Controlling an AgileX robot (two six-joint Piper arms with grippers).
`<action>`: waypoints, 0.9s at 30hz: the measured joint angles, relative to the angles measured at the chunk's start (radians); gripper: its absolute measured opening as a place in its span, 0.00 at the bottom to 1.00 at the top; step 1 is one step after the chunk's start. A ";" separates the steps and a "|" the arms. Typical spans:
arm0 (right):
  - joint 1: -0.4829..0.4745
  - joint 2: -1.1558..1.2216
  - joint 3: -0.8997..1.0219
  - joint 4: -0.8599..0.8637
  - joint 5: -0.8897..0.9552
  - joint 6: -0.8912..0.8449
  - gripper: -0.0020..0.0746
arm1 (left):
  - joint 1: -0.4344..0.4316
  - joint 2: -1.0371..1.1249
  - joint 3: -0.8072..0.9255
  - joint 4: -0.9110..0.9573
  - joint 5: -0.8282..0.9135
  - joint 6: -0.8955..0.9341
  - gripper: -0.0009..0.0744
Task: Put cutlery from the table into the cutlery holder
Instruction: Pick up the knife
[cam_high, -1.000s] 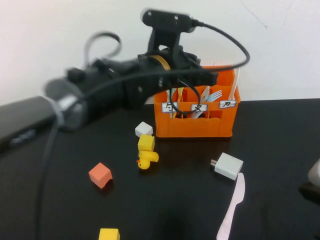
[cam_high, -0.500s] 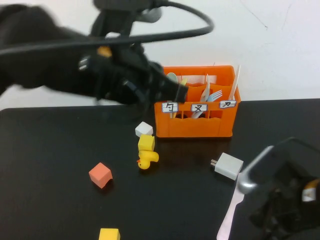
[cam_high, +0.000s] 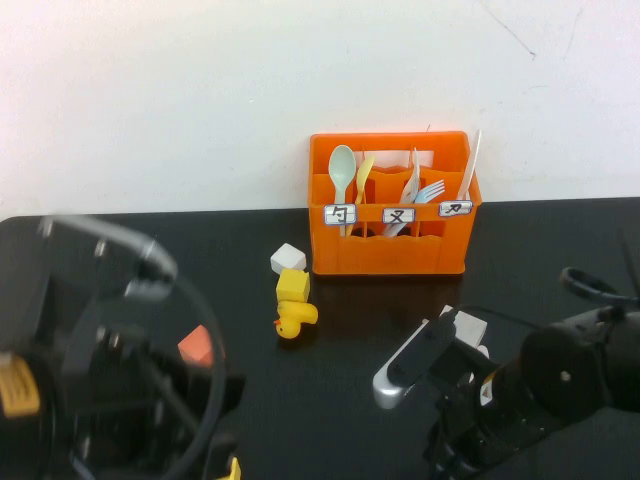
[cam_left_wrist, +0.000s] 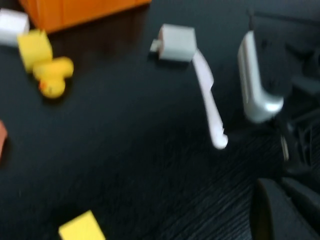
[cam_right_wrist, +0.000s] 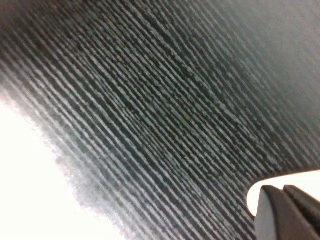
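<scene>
Curving slim pink knife (cam_left_wrist: 207, 102), matte table (cam_left_wrist: 125, 150).

- The orange cutlery holder (cam_high: 390, 205) stands at the table's (cam_high: 560, 240) far edge; bare tabletop lies to its right.
- A white cube (cam_high: 287, 258), yellow block (cam_high: 292, 285) and yellow duck (cam_high: 295, 320) crowd its left front corner.
- The white charger block (cam_left_wrist: 175, 43) touches the pink knife's (cam_left_wrist: 209, 107) end.
- The right gripper (cam_right_wrist: 287, 212), closed, hangs low over the near right.
- The left gripper (cam_left_wrist: 285, 210), closed, blocks the near left, covering only the orange cube's edge.
</scene>
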 joint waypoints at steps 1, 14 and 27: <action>0.000 0.016 -0.004 0.001 -0.003 0.000 0.02 | 0.000 -0.016 0.036 -0.002 -0.013 -0.009 0.01; 0.000 0.150 -0.065 0.002 0.043 -0.050 0.02 | 0.000 -0.074 0.163 -0.217 -0.134 -0.014 0.01; 0.000 0.166 -0.074 -0.348 0.173 0.269 0.02 | 0.000 -0.074 0.163 -0.292 -0.139 0.059 0.01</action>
